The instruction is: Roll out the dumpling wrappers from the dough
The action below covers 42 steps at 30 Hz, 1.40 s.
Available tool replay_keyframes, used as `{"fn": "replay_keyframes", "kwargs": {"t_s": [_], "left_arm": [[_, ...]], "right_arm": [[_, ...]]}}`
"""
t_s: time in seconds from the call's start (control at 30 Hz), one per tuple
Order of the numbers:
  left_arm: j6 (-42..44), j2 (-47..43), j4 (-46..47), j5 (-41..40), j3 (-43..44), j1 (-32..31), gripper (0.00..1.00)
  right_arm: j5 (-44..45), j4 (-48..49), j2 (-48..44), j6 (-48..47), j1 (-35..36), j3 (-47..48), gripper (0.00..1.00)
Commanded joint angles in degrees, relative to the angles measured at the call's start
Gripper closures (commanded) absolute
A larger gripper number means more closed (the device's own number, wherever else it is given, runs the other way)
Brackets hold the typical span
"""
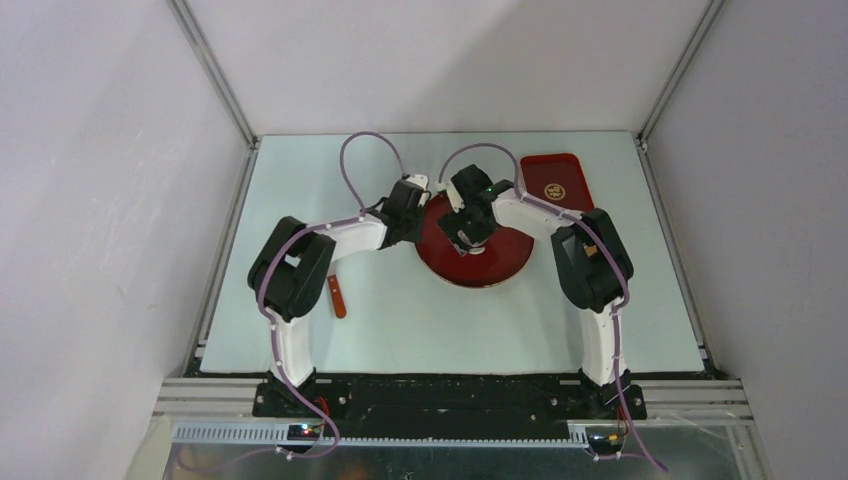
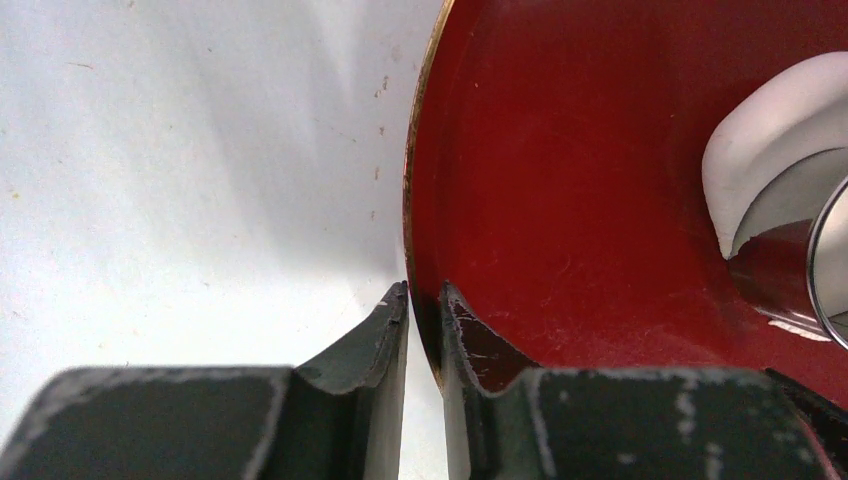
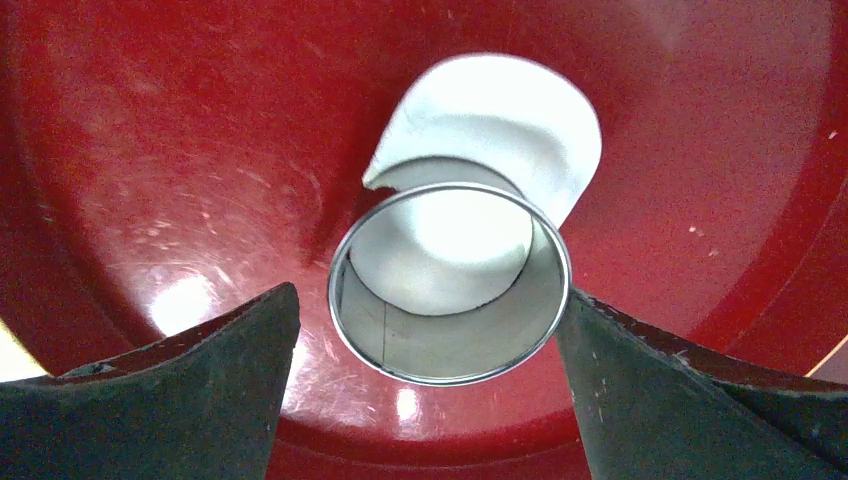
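The top camera looked down from behind the near edge of the table (image 1: pixel 400 330). Both wrist cameras closely faced the shared red plate (image 1: pixel 507 258).

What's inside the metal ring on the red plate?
White dough fills most of the ring cutter, with more of the sheet showing behind it on the red plate. The ring's near wall covers the dough's front edge.
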Motion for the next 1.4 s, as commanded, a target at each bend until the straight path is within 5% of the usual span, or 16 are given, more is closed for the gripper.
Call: {"fn": "replay_keyframes", "kwargs": {"t_s": [0.0,0.83,0.97,1.13,1.37], "left_arm": [[0.58,0.46,-0.60,-1.39,1.86,1.43,0.78],[0.75,0.35,-0.56,-2.05,1.86,1.63,0.78],[0.75,0.35,-0.57,-2.15,1.86,1.70,0.78],[0.75,0.40,-0.64,-2.24,1.93,1.70,0.78],[0.75,0.44,-0.63,-2.14,1.94,1.88,0.78]], "right_arm": [[3.97,-5.27,1.16,1.65,0.49,2.65,0.02],[-3.69,-15.40,8.69,12.50,-2.06,17.69,0.06],[-3.10,-15.41,8.73,12.25,-2.30,17.74,0.15],[-1.88,-15.75,9.27,10.38,-2.22,18.32,0.48],[-3.18,-19.99,11.78,-1.28,-2.78,19.57,0.58]]}}
